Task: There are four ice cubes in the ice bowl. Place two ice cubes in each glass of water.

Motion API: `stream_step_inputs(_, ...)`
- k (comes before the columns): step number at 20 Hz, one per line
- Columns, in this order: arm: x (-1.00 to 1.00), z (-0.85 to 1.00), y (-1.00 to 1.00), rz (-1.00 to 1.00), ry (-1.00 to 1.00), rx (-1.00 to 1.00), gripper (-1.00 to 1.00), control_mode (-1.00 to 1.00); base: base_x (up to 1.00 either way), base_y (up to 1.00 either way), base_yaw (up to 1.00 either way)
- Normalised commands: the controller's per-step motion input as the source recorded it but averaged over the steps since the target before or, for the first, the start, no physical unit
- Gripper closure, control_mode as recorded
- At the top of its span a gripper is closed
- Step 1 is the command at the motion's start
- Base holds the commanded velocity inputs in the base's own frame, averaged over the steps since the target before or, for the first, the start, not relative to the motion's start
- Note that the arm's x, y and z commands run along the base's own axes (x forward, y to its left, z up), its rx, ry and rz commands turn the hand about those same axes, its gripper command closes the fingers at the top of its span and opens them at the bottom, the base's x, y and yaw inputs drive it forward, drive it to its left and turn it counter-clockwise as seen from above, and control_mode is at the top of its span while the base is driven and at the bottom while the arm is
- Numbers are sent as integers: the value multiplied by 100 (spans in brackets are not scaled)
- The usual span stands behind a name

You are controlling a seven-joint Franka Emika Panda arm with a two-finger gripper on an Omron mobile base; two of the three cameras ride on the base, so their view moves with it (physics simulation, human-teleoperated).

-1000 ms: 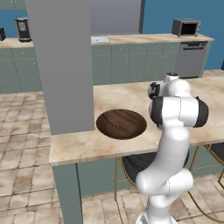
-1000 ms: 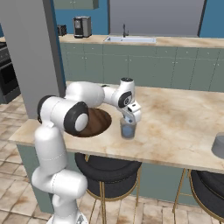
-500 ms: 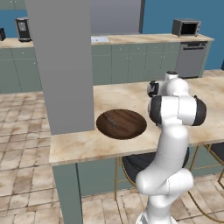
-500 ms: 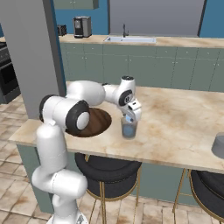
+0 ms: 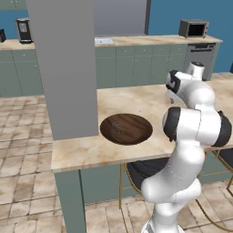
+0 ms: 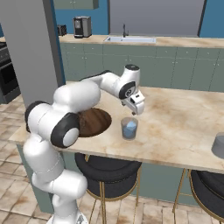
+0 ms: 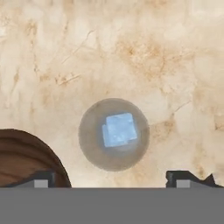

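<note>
Hovering over the counter [image 6: 183, 118], directly above one glass of water [image 6: 129, 128], presumably after a straight drop. Largest first: ice bowl [image 5: 126, 128] just beside that glass, short carry. Gripper [image 6: 138, 106] spread wide, nothing between the fingertips [image 7: 43, 178]. Ice cubes [image 7: 118, 130] sitting overlapped in the glass; looks like two, can't say for sure.
</note>
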Motion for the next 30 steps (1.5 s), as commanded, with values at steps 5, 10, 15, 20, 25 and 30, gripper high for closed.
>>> stream_step_inputs(5,-50,30,96,8,-6,4,-100,-100,0,0,0)
stream_step_inputs(10,-28,3,100,15,3,0,-100,-100,0,0,0)
stream_step_inputs(15,-9,0,100,20,11,2,-100,-100,0,0,0)
stream_step_inputs(20,0,0,99,26,17,1,-100,-100,0,0,0)
stream_step_inputs(25,0,-17,48,14,0,-7,-100,-100,0,0,0)
stream_step_inputs(30,9,-41,8,9,0,-11,-100,-100,0,0,0)
